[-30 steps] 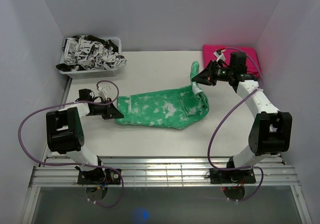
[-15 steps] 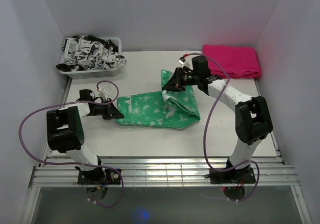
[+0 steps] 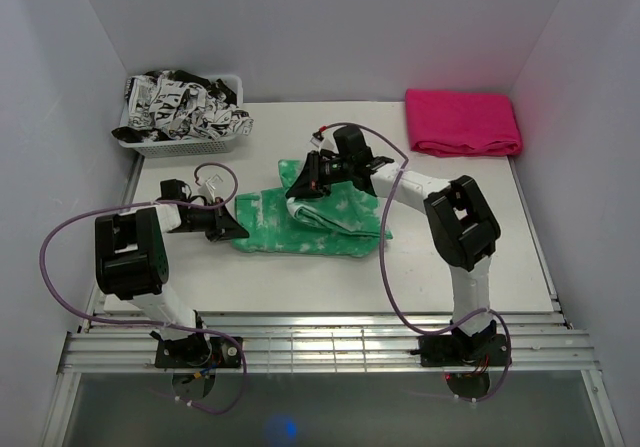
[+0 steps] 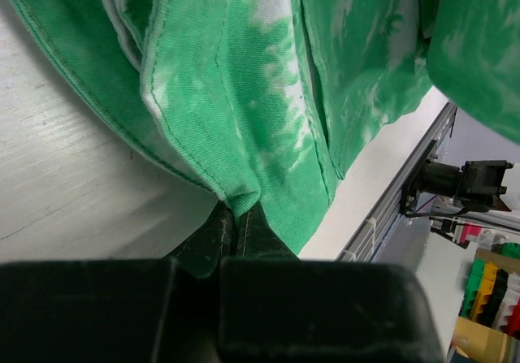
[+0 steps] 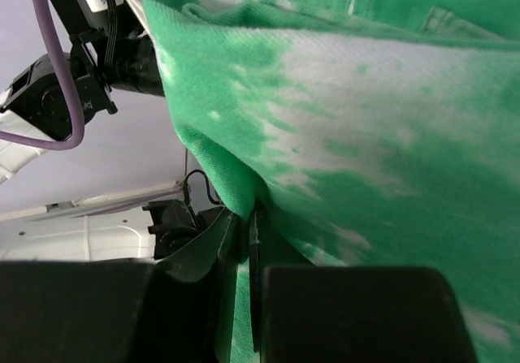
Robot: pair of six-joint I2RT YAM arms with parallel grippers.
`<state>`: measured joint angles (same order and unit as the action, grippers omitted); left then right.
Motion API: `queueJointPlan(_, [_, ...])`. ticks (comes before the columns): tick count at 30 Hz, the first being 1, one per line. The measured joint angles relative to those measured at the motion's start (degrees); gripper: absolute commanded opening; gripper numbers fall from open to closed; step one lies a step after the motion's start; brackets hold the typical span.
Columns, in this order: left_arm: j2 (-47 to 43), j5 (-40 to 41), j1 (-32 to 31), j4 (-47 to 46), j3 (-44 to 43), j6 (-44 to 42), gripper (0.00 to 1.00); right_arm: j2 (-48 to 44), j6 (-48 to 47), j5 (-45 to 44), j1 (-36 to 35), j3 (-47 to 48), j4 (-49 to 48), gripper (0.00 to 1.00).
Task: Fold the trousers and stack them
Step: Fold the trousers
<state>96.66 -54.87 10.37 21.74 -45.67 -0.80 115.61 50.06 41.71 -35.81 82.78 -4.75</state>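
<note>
The green, white-mottled cloth trousers [image 3: 320, 225] lay in the middle of the pale table [image 3: 330, 277], to the right of the white plastic basket [image 3: 150, 147] and nearer to the arms than it. They were partly folded: the end far from the basket was lifted and carried over the flat part, toward the basket side. The right gripper [image 3: 300, 189] held this lifted end; in its wrist view we saw the two fingers clenched on the edge of the cloth. The left gripper [image 3: 232, 227] was low on the table at the end of the trousers nearest to the basket, and its fingers were also pressed together on a small corner of the hem.

We judged that the fold was in progress and the lifted end not yet laid down. The left grip took only a little cloth, so a strong pull from the right arm could draw the hem out, and then the whole garment would slide toward the basket instead of folding. If the right gripper let go too high, the end could fall crooked or roll back. The two grippers were near each other, so a longer carry could make them touch. The folded pink cloth [image 3: 462, 122], well apart from the basket along the far edge, seemed to us the place for stacking.
</note>
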Motion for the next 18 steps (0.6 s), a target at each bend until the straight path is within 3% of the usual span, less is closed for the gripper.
queueJointPlan(15, [2.60,-0.11,0.00,-1.16,0.00,3.30,0.00,8.07,5.25,-0.07,-7.37,4.61,-4.17,0.08])
queueJointPlan(18, [2.73,-0.31,0.00,-1.27,0.00,3.52,0.10,10.73,5.35,-0.48,-8.15,5.88,-4.50,0.08])
